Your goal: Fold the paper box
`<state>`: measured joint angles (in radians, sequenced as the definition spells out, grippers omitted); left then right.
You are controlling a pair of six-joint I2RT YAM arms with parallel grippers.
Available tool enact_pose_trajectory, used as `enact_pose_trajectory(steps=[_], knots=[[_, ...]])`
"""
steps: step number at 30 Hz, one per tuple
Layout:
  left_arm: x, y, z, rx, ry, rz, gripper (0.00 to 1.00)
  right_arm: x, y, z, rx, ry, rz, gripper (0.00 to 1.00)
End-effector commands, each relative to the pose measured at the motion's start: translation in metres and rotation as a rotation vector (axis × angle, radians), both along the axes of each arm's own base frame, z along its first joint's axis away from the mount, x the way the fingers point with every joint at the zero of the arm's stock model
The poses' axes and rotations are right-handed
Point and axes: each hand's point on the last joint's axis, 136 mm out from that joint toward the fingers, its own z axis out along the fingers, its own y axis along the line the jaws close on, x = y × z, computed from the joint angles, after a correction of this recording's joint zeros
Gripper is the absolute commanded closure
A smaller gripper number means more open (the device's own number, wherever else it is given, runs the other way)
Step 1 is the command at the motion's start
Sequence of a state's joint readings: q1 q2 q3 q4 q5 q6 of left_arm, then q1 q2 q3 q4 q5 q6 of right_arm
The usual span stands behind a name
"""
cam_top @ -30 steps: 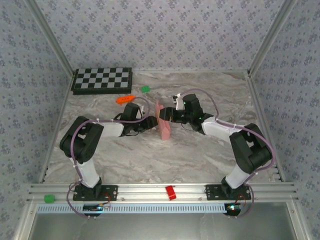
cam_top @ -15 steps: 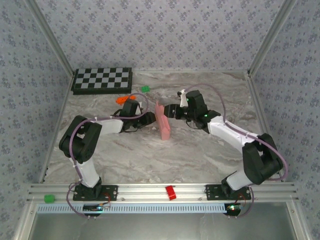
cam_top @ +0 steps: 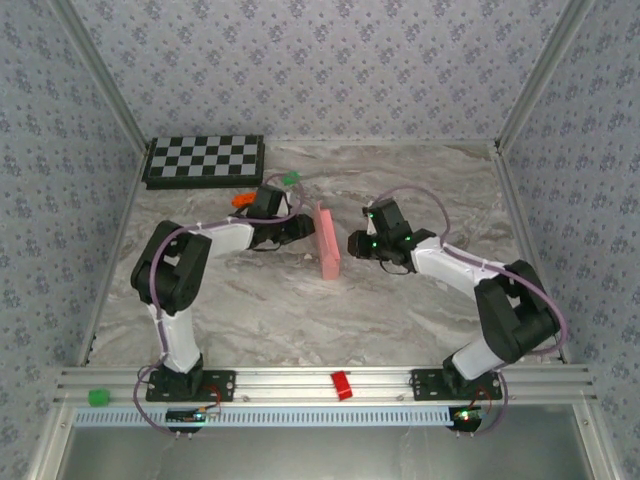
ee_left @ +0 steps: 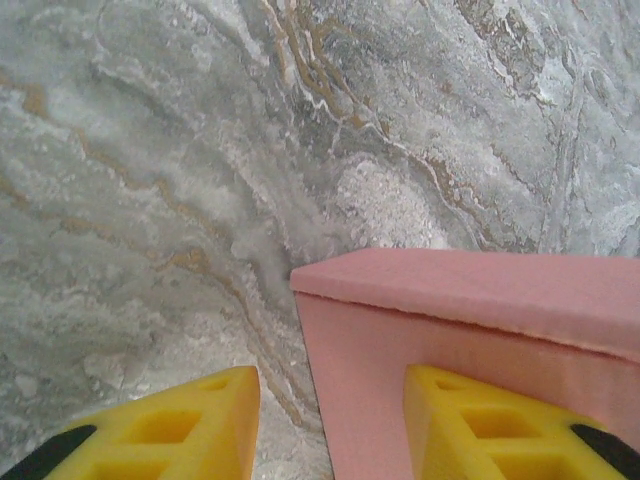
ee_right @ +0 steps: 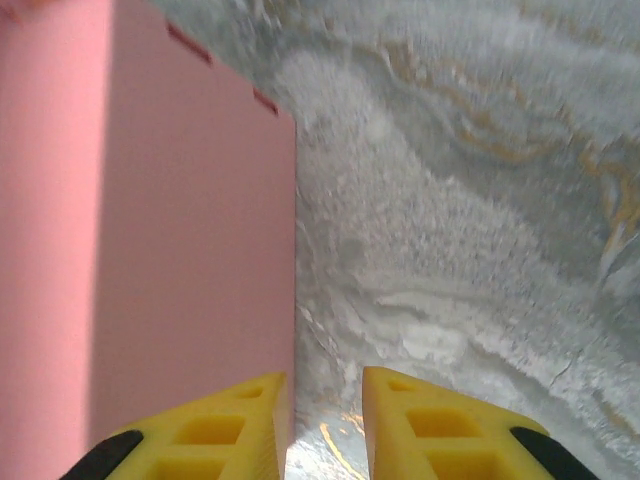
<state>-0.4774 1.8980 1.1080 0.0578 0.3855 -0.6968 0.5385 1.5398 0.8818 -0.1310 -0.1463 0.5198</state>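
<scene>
The paper box [cam_top: 327, 243], folded shut into a slim pink block, sits near the middle of the marble worktop [cam_top: 400, 310], a little toward the far edge, with its length running from far to near. The left pincer [cam_top: 300, 228] is just beside the box's left side at its far end. In the left wrist view its yellow fingers [ee_left: 170, 430] stand well apart and clamp nothing, with one corner of the box just beyond them. The right pincer [cam_top: 355, 244] hangs near the box's right side, apart from it. In the right wrist view its fingers [ee_right: 450, 425] are drawn close together, with a narrow empty gap showing bare worktop. A checkerboard [cam_top: 205, 160] lies in the far left corner, with a small orange piece [cam_top: 243, 199] and a green piece [cam_top: 291, 179] nearby.
</scene>
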Motion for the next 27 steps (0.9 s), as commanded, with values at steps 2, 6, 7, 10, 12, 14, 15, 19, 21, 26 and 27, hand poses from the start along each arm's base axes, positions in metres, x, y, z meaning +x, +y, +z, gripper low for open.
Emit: enact_pose_trajectory(steps=[2, 6, 7, 10, 12, 14, 15, 19, 21, 26, 27], knots=[[0.009, -0.006, 0.003, -0.008, -0.001, -0.048, 0.59, -0.009, 0.017, -0.014, 0.024, 0.043, 0.027, 0.73], [0.012, -0.014, 0.005, -0.026, -0.001, -0.081, 0.59, -0.013, 0.031, -0.018, 0.052, 0.053, 0.055, 0.73], [0.013, -0.015, 0.005, -0.029, 0.001, -0.085, 0.59, -0.013, 0.033, -0.018, 0.060, 0.054, 0.057, 0.73], [0.015, -0.018, 0.005, -0.033, 0.005, -0.101, 0.59, -0.015, 0.041, -0.020, 0.089, 0.067, 0.072, 0.73], [0.017, -0.020, 0.006, -0.034, 0.006, -0.112, 0.58, -0.016, 0.046, -0.020, 0.109, 0.072, 0.082, 0.73], [0.017, -0.022, 0.007, -0.037, 0.009, -0.123, 0.58, -0.016, 0.050, -0.022, 0.125, 0.076, 0.086, 0.73], [0.018, -0.024, 0.007, -0.039, 0.009, -0.130, 0.57, -0.016, 0.053, -0.021, 0.140, 0.076, 0.089, 0.73], [0.018, -0.026, 0.013, -0.043, 0.003, -0.143, 0.56, -0.015, 0.061, -0.020, 0.177, 0.066, 0.112, 0.72], [0.020, -0.022, 0.017, -0.031, -0.010, -0.134, 0.56, -0.014, 0.064, -0.020, 0.203, 0.075, 0.096, 0.71], [0.028, 0.002, 0.040, 0.026, -0.063, -0.062, 0.52, -0.009, 0.059, -0.015, 0.214, 0.055, 0.063, 0.71], [0.029, 0.007, 0.046, 0.042, -0.079, -0.051, 0.52, -0.008, 0.055, -0.013, 0.201, 0.044, 0.054, 0.70]])
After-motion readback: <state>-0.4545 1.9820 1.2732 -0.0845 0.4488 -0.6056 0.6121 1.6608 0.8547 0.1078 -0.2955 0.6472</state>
